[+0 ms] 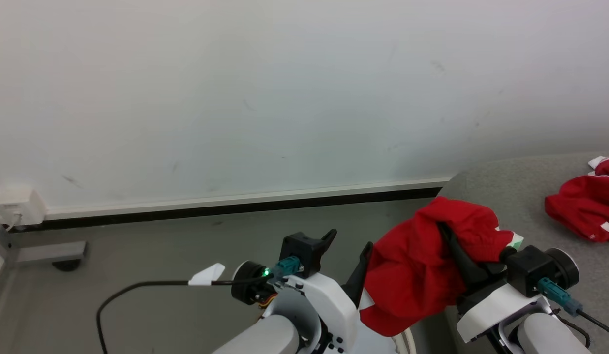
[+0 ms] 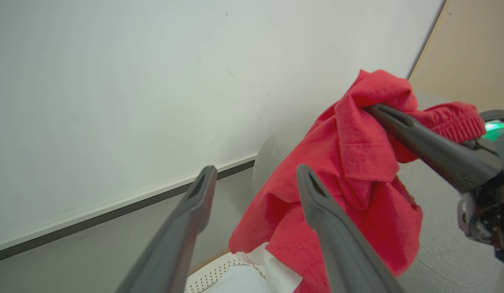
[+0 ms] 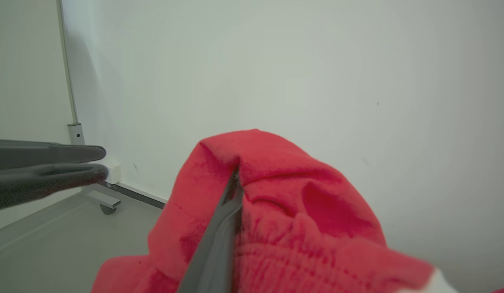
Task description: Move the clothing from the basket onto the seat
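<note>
A red garment (image 1: 417, 275) hangs bunched in the air, with my right gripper (image 1: 443, 228) shut on its upper folds. In the right wrist view the dark fingers (image 3: 219, 232) vanish into the red fabric (image 3: 301, 203). My left gripper (image 1: 348, 243) stands open just left of the hanging cloth with nothing between its fingers. Its right finger (image 2: 317, 203) lies in front of the garment (image 2: 358, 162). A second piece of red clothing (image 1: 582, 206) with white trim lies on the grey seat (image 1: 511, 196) at the right. A corner of the perforated white basket (image 2: 211, 276) shows below the garment.
A white wall (image 1: 285, 98) with a dark baseboard runs behind. A wall socket box (image 1: 19, 206) and a grey frame foot on a caster (image 1: 63, 255) sit at the far left. Grey floor (image 1: 162, 246) lies between. A black cable (image 1: 137, 287) trails from my left wrist.
</note>
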Tool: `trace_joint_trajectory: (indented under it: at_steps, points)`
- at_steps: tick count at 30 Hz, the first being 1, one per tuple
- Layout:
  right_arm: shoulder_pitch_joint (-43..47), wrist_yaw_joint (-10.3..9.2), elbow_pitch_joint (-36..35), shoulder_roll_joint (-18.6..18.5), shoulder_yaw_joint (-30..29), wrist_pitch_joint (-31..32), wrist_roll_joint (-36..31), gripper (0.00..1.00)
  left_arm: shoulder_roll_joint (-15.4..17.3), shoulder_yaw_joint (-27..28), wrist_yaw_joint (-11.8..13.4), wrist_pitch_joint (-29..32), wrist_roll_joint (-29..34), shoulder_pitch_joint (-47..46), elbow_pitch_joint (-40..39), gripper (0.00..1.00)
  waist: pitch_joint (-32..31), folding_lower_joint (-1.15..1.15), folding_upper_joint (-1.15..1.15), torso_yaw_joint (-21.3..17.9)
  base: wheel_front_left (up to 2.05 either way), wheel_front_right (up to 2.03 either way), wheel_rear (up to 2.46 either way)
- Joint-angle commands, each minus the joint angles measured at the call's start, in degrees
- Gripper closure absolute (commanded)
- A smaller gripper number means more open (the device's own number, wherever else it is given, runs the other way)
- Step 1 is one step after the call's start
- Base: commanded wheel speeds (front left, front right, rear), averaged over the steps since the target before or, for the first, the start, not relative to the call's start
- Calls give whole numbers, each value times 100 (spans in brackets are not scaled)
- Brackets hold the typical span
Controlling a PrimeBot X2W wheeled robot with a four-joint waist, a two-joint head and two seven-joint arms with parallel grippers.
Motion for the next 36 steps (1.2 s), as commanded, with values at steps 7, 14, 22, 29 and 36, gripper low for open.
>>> trace_joint_trajectory:
  at_steps: [7, 14, 22, 29, 36]
  points:
    - [-144, -13, -83, -232, -45, -2, 77, 100, -60, -8, -19, -89, -23, -61, 64, 0, 185, 0, 0, -704, 0, 0, 0]
    - [-203, -13, -186, -423, -167, -1, 160, 100, -146, -49, -53, -144, -13, -174, 156, 0, 378, 0, 0, -1315, 0, 0, 0]
    - [-83, -13, -337, -658, -412, -2, 209, 100, -287, -224, -193, -126, -20, -275, 232, 0, 584, 0, 0, -1543, 0, 0, 0]
    - [-269, -13, -568, -818, -790, -2, 440, 100, -350, -322, -147, -20, 169, -659, 216, 0, 1248, 0, 0, -1479, 0, 0, 0]
    - [-1004, -13, -868, -1250, -1579, -2, 640, 100, -428, -442, -145, 197, 498, -1542, 270, 0, 2530, 0, 0, -1118, 0, 0, 0]
